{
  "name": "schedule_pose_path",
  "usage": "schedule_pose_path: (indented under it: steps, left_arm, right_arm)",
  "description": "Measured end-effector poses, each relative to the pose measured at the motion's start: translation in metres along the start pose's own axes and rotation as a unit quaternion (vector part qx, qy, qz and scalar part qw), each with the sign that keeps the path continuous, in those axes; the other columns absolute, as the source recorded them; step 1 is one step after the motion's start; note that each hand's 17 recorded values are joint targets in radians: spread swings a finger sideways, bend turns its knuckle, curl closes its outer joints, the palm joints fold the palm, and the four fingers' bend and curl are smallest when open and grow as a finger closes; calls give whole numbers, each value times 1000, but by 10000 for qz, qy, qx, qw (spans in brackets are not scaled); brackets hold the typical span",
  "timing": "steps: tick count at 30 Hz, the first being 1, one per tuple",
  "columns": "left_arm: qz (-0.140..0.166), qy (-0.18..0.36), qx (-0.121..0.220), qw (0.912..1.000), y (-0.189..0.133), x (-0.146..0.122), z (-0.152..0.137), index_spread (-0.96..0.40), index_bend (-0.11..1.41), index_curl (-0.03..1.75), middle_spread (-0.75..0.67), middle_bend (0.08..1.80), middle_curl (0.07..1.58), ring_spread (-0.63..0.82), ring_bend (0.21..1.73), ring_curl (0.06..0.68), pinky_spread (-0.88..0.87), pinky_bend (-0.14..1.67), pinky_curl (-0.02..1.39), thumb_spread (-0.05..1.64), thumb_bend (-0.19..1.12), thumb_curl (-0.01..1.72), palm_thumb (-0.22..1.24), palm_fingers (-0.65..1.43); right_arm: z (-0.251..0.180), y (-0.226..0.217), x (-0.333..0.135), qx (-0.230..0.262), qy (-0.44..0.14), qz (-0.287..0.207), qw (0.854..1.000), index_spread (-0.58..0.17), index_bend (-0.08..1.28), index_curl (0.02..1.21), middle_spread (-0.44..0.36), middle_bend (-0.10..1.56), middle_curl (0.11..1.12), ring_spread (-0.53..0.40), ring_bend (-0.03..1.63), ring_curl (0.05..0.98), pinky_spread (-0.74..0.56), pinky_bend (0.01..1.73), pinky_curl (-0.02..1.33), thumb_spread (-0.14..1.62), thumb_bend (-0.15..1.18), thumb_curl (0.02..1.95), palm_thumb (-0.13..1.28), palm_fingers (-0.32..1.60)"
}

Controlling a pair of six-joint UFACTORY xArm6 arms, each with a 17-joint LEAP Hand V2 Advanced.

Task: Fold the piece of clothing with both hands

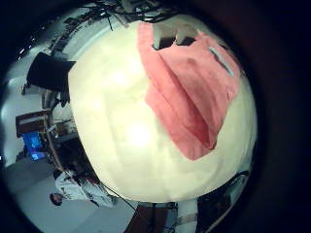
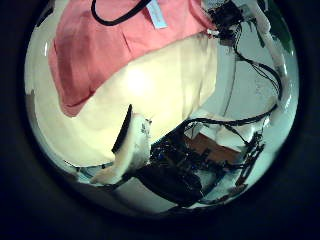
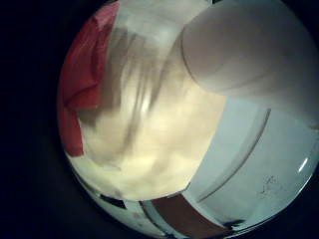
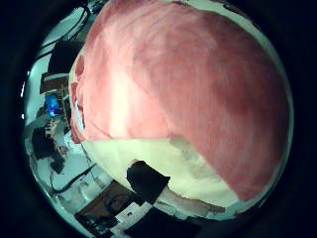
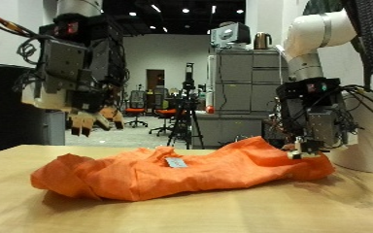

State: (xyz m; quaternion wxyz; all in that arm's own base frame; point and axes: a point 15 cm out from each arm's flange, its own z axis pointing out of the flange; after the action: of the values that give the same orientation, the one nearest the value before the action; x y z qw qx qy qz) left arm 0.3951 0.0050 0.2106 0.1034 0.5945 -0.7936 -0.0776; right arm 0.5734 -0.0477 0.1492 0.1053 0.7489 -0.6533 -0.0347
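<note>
My right hand [image 5: 306, 124] sits low against the raised end of the orange garment [image 5: 174, 167], and I cannot tell whether its fingers grip the cloth or only touch it. In my right little-finger palm view the table [image 3: 164, 129] is smeared, and one of my own fingers [image 3: 244, 50] blocks a large corner.

Left arm: hangs down from above, well clear of the worktop. Black-and-white left hand [image 5: 73, 78] raised, palm facing down, fingers [image 5: 93, 118] hanging loosely curled, holding nothing

Right arm: white, bends down from the upper edge to a lowered wrist. Black-and-white right hand [image 5: 303, 121] sits low, just above the worktop. Its fingers [image 5: 298, 148] point down; whether they grip anything cannot be made out from the outside view
</note>
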Motion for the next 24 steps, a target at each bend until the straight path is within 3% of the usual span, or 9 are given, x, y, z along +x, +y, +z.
schedule_pose_path:
  steps: [6, 7, 11, 16, 19, 24]
  left_arm:
    - [45, 45, -343, 9994, -5, 2, 30, 97, 164, 298, 218, 192, 312, 500, 408, 235, 487, 314, 319, 1410, -6, 229, 423, 27]
    - [32, 39, -355, 9994, -6, -1, 31, 96, 163, 298, 216, 194, 312, 500, 408, 234, 488, 311, 319, 1409, -6, 229, 423, 27]
    - [-28, -48, -490, 9988, -4, -16, 35, 95, 164, 299, 207, 199, 318, 498, 404, 231, 489, 301, 316, 1409, -6, 228, 423, 34]
    - [-123, -158, -738, 9971, 7, -37, 43, 95, 166, 301, 183, 206, 327, 496, 393, 227, 492, 286, 311, 1409, -6, 227, 424, 50]
    - [-185, -182, -906, 9955, 14, -49, 51, 95, 163, 301, 166, 207, 332, 495, 390, 225, 498, 278, 308, 1409, -6, 227, 424, 59]
    - [-232, -212, -1093, 9935, 25, -65, 60, 95, 163, 301, 157, 206, 338, 495, 380, 223, 501, 266, 309, 1409, -6, 226, 424, 61]
  right_arm:
    - [10, 2, -11, -154, -5, -93, 9998, -189, 200, 308, 58, 272, 359, 12, 516, 282, 150, 226, 298, 1011, -33, 254, 104, 500]
    - [11, 2, -14, -168, -2, -116, 9998, -191, 216, 313, 52, 317, 371, -9, 564, 289, 134, 218, 289, 1026, -27, 253, 105, 641]
    - [14, 11, -14, -350, -22, -127, 9993, -211, 239, 340, 17, 393, 397, -98, 683, 314, 62, 220, 271, 1103, 0, 259, 177, 897]
    - [11, 26, -9, -592, -22, -135, 9982, -250, 287, 389, -42, 493, 445, -190, 788, 361, -132, 391, 301, 1263, 73, 274, 362, 1204]
    - [6, 32, -10, -650, -9, -156, 9978, -263, 345, 424, -69, 553, 471, -214, 830, 379, -244, 503, 327, 1321, 161, 314, 552, 1227]
    - [-1, 60, -10, -1063, -49, -244, 9940, -279, 412, 471, -97, 645, 509, -236, 901, 404, -361, 616, 350, 1350, 223, 366, 733, 1197]
